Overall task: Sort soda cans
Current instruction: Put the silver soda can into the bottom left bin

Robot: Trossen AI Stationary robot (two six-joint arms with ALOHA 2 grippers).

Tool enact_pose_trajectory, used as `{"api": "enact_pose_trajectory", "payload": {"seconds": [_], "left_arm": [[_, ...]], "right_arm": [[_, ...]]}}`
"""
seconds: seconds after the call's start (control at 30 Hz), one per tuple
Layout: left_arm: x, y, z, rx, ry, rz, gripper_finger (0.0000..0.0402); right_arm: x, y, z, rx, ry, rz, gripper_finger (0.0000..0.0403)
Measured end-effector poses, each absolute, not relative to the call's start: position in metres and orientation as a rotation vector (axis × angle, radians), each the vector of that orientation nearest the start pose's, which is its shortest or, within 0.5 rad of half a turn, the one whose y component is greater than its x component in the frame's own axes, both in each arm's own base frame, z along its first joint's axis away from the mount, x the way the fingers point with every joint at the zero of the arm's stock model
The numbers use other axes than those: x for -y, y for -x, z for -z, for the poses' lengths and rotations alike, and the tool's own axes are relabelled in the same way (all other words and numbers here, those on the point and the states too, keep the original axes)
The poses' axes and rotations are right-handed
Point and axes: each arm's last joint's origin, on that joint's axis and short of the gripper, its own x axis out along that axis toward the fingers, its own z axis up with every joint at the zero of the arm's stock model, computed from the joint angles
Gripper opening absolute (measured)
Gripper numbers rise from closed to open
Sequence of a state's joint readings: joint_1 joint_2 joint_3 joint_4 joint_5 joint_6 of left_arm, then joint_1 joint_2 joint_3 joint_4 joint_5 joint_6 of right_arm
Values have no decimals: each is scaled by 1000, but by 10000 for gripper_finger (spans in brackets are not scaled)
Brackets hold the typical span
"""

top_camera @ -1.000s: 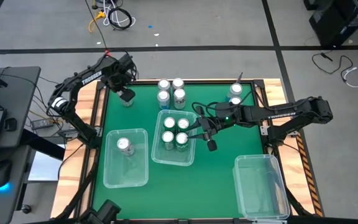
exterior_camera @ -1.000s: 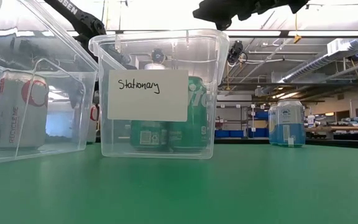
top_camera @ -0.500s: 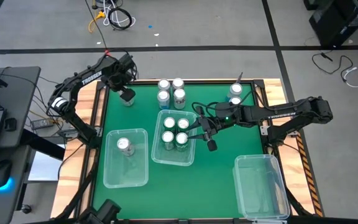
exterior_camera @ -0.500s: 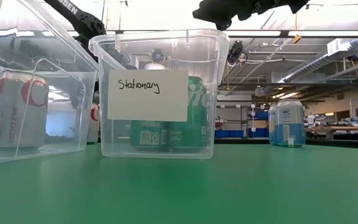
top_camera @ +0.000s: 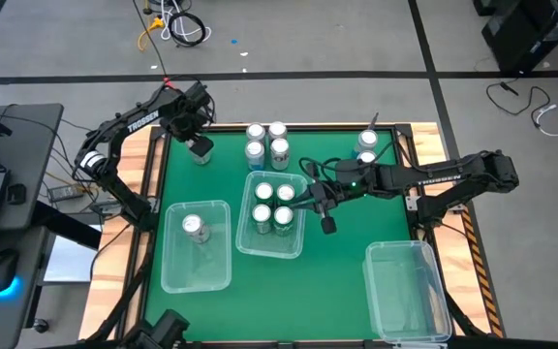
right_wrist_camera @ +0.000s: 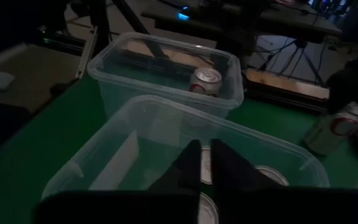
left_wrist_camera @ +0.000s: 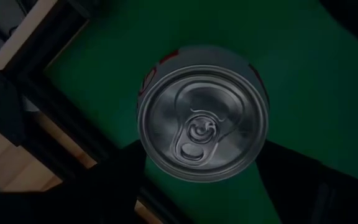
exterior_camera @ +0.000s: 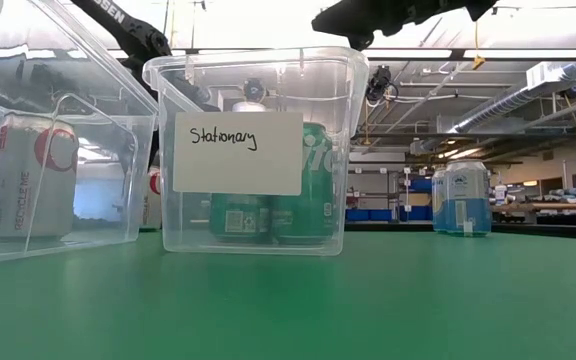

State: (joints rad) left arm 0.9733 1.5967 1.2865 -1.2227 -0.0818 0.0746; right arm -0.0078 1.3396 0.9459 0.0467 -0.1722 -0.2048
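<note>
The left gripper [top_camera: 199, 147] was seen at the far left corner of the green table [top_camera: 337, 257], spread wide and poised directly above a white-and-red soda can [left_wrist_camera: 202, 118]; in the left wrist view the can top was framed between the two dark fingers, not yet gripped. To do this pick well, it was judged that the gripper should be lowered straight down with the can kept centred, and closed only once the fingers were well below the rim, so that the can would not be tipped or pushed toward the table edge.

In the left bin [top_camera: 197, 246] one white-and-red can [top_camera: 194, 226] was already placed. Four loose cans [top_camera: 266, 142] were grouped at the far middle of the table. The middle bin [top_camera: 274, 215], labelled "Stationary" in the low view, was seen to hold four green cans [top_camera: 273, 206].

The right gripper [top_camera: 324, 207] was held above the right rim of the middle bin, fingers clenched together with nothing between them. Two blue cans [top_camera: 367, 145] were left at the far right, and the right bin [top_camera: 407, 291] was seen without cans. A clear path away from the middle bin's rim was judged advisable for the right arm.
</note>
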Motion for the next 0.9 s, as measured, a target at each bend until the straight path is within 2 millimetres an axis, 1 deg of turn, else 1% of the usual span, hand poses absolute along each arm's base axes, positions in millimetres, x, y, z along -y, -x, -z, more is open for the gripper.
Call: {"api": "enact_pose_trajectory", "payload": {"seconds": [0.03,0.07,0.2,0.37,0.53,0.7,0.8,0.9], "left_arm": [[-235,-157,-253,-1462,629,-778,301],[-235,-157,-253,-1462,632,-780,298],[-235,-157,-253,-1459,643,-795,286],[-235,-156,-254,-1458,646,-809,281],[-235,-156,-254,-1460,650,-836,295],[-234,-156,-254,-1477,622,-795,306],[-234,-156,-254,-1480,621,-792,290],[-234,-155,-254,-1483,625,-788,249]], "right_arm": [[-3,-299,-289,-328,175,-198,9],[-3,-299,-289,-327,176,-198,12],[-3,-299,-289,-327,167,-198,37],[-3,-299,-289,-327,167,-199,51],[-3,-299,-289,-326,167,-201,62],[-3,-299,-289,-326,167,-201,80],[-3,-299,-289,-325,167,-201,92],[-3,-299,-289,-325,167,-201,100]]}}
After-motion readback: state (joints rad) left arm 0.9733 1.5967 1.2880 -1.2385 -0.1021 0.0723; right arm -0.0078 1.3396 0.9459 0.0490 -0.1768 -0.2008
